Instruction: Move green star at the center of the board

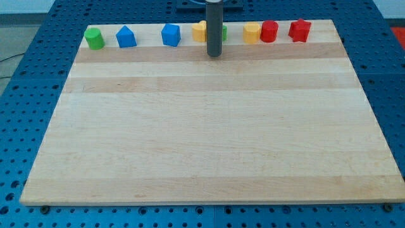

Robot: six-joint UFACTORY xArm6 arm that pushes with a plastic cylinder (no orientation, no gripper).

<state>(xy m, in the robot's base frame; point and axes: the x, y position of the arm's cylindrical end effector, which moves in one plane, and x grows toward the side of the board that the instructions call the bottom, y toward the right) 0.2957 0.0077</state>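
Observation:
The green star (224, 33) sits in the row of blocks along the view's top edge of the wooden board (209, 126). It is mostly hidden behind my rod; only a green sliver shows at the rod's right side. My tip (214, 55) rests on the board just below the star, toward the view's bottom. A yellow block (200, 30) peeks out on the rod's left.
Along the top edge, from the view's left: a green cylinder (94, 38), a blue house-shaped block (126, 37), a blue block (171, 35), then right of the rod a yellow block (251, 32), a red cylinder (269, 31), a red star (300, 30).

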